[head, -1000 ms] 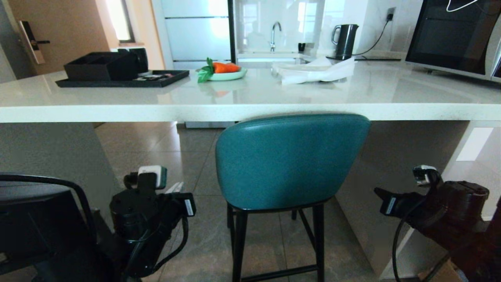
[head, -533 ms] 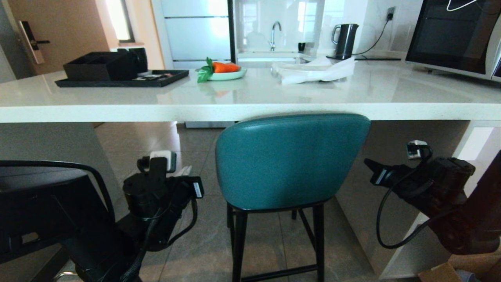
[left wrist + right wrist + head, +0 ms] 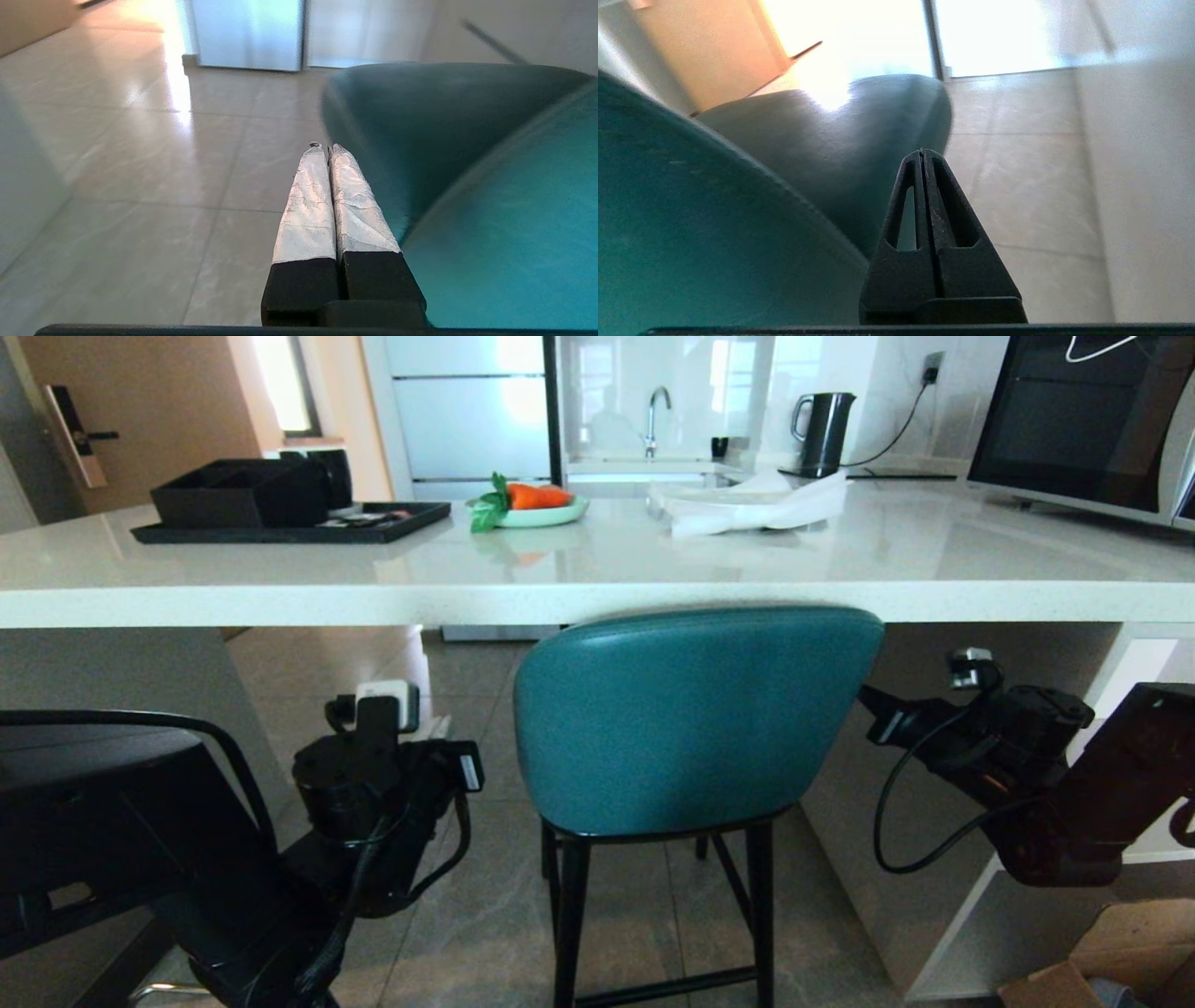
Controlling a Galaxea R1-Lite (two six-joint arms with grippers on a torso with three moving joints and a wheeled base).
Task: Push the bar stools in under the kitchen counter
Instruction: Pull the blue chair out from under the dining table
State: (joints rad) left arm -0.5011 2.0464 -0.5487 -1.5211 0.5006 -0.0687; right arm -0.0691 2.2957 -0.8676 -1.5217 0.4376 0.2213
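A teal bar stool (image 3: 691,719) with a curved back and dark legs stands in front of me, the top of its back level with the thick edge of the white kitchen counter (image 3: 597,593). My left gripper (image 3: 439,728) is shut and empty, beside the stool's left flank with a gap between. In the left wrist view the shut gripper (image 3: 324,148) points past the teal stool (image 3: 490,186) at the floor. My right gripper (image 3: 864,695) sits at the backrest's right edge. In the right wrist view that gripper (image 3: 922,151) is shut beside the teal stool (image 3: 691,210).
On the counter are a black tray (image 3: 280,527), a plate with a carrot (image 3: 534,509), a white cloth (image 3: 747,504) and a microwave (image 3: 1083,420). White side panels (image 3: 896,803) flank the knee space. A cardboard box (image 3: 1102,961) lies at the lower right.
Both arms have risen and reached forward along the stool's sides. The right gripper moved up and left to the backrest's right edge. The stool has not shifted.
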